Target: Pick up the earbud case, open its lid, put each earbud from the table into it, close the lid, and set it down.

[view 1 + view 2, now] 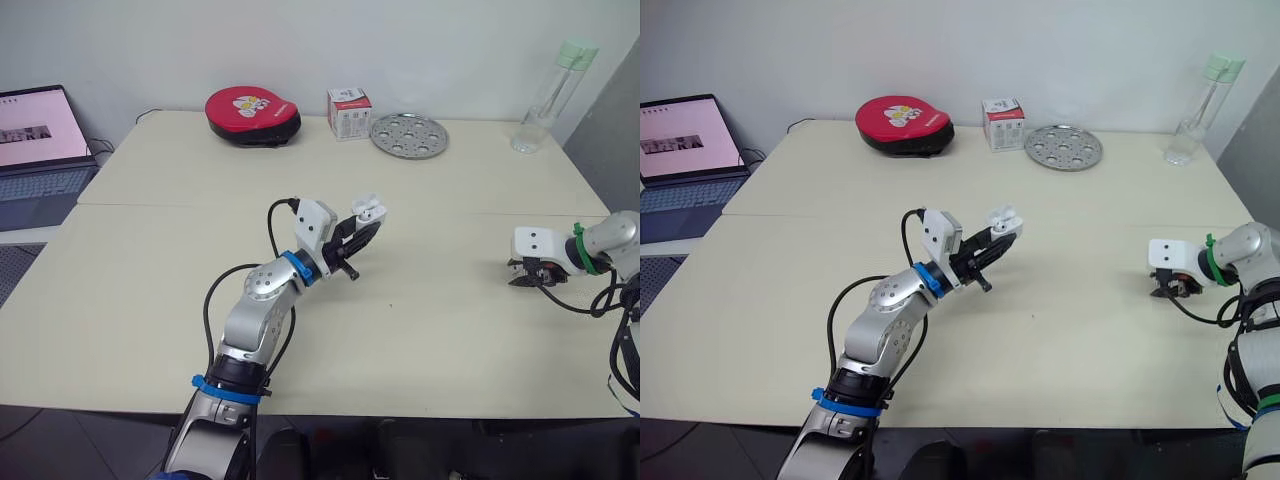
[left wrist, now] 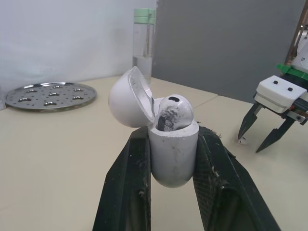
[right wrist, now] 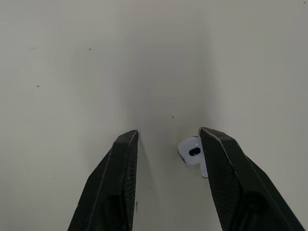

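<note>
Pale table carries a loose earbud between the right gripper's spread fingers. The left gripper clamps the white case, its lid tipped open and a seated earbud inside.

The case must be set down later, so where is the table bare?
Bare: the wide middle of the table, between the left gripper holding the earbud case and the right gripper; also the near left part. Crowded: the back edge, with red pouch, box, metal plate, bottle. An earbud lies between the right gripper's fingers.
</note>
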Motion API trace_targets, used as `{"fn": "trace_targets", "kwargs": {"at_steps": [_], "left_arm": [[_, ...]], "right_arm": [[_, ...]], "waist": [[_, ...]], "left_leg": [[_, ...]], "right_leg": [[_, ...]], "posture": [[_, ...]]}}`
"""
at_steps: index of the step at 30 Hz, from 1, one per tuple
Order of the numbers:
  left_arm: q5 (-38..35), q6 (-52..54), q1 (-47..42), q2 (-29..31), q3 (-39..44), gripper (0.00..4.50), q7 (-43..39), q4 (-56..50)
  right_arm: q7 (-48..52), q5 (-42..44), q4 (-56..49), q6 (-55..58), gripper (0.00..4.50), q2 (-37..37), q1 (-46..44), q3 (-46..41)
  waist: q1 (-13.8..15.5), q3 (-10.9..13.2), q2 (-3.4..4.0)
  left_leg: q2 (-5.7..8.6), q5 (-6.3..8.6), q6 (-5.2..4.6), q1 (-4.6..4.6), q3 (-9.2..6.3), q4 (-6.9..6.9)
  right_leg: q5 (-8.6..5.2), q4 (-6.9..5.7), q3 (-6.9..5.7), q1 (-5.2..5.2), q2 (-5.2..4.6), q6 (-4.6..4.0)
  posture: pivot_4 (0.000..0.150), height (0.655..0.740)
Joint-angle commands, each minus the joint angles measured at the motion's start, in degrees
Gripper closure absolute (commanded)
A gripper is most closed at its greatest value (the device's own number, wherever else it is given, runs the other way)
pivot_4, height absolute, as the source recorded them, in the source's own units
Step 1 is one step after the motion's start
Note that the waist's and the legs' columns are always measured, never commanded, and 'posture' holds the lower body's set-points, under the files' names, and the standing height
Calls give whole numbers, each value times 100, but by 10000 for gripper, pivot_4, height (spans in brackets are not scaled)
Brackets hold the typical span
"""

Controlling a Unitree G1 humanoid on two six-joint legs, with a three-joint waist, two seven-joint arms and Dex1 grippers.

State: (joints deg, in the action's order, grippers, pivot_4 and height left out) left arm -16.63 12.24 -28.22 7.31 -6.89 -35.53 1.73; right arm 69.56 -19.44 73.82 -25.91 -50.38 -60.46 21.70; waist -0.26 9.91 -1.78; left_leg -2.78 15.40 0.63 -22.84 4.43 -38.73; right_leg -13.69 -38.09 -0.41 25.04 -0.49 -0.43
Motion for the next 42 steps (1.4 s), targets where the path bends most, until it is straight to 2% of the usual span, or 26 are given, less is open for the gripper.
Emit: {"fn": "trace_targets", "kwargs": {"at_steps": [1,14,17,21,27,34,42], "left_arm": [[-35,-27,-49,-16,19,37377,36,-277],[-18,-34,-106,-50,-6,37377,19,-220],[-4,-42,-93,-58,-22,37377,27,-229],[3,-30,-63,-76,-43,37377,42,-270],[6,-44,-74,-45,-25,37377,8,-227],[12,-89,-126,-30,-3,37377,-7,-118],[35,-105,-158,-74,-36,37377,-17,-80]], "right_arm": [[-153,-163,51,2,24335,-18,-196,-57],[-661,-500,240,462,24335,43,-266,-91],[-632,-430,248,565,29953,81,-248,-180],[-538,-378,229,586,43384,110,-202,-255],[-474,-342,214,627,43384,90,-179,-363],[-210,-95,204,1300,43384,106,-211,-701],[-450,-170,166,1468,43384,174,-219,-735]], "waist": [[-2,0,0],[-2,-1,1],[-2,-1,1],[-4,-1,2],[-9,-1,2],[-8,-1,2],[-8,-1,2]], "left_leg": [[1,0,0,0,1,0],[1,-2,1,2,6,-2],[1,-2,0,4,5,-4],[2,-3,-2,6,8,-6],[3,-3,-2,12,10,-5],[1,-3,-2,11,11,-5],[5,-3,-2,11,12,-5]], "right_leg": [[0,-1,0,0,0,0],[1,-3,3,-2,-3,0],[2,-3,1,-6,-3,1],[4,-4,3,-8,-3,5],[4,-6,4,-12,-2,5],[4,-5,5,-12,-2,4],[4,-6,5,-12,-2,4]], "posture": [[1500,7400],[1500,7400],[1500,7400],[1500,7400],[1500,7400],[1500,7400],[1500,7400]]}}
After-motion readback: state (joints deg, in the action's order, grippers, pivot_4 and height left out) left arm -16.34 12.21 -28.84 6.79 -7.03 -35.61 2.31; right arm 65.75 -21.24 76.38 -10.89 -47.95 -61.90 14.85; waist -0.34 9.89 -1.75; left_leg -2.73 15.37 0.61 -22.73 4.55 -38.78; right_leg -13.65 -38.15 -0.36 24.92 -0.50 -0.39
